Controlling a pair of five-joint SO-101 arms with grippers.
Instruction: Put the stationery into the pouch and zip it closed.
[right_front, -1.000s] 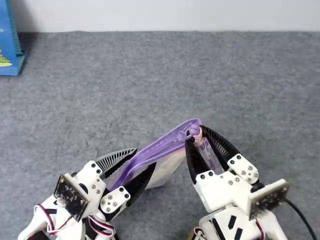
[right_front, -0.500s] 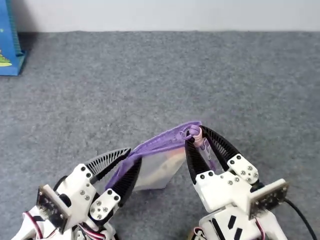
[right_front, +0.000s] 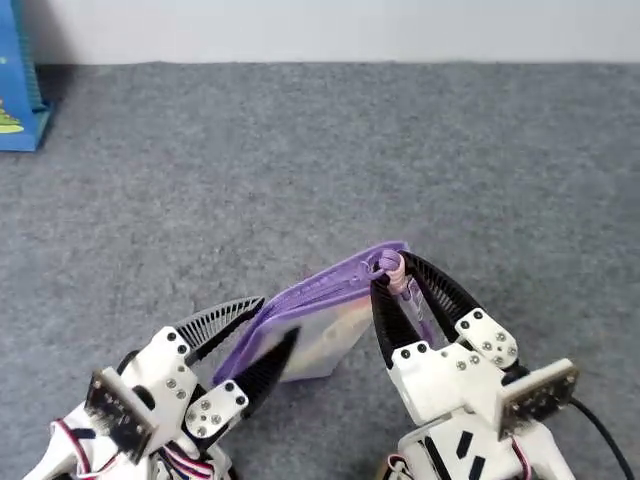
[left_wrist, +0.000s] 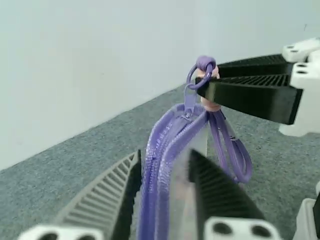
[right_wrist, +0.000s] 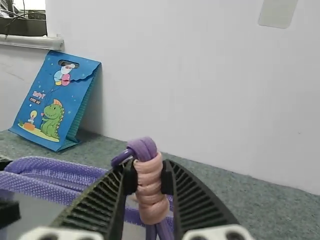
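left gripper (right_front: 280, 318): lower left of the high view, fingers loosely astride the near end of the pouch. Over the last second that arm swung out toward the left edge, then came part way back.
right gripper (right_front: 391, 272): lower right, clamped on the pull cord (right_wrist: 147, 187). It hasn't budged.
pouch (right_front: 322, 322): just below frame centre, slung between the two grippers with the zip edge up. It was drawn out long a second ago and now sits shorter and slacker.
slider (left_wrist: 188, 111): at the right gripper's end. Teeth look meshed along the stretch I can see. I can't make out the contents.
my read: zip done or nearly, and tension is coming off.
gift bag (right_front: 14, 90): top left, unmoved, irrelevant.
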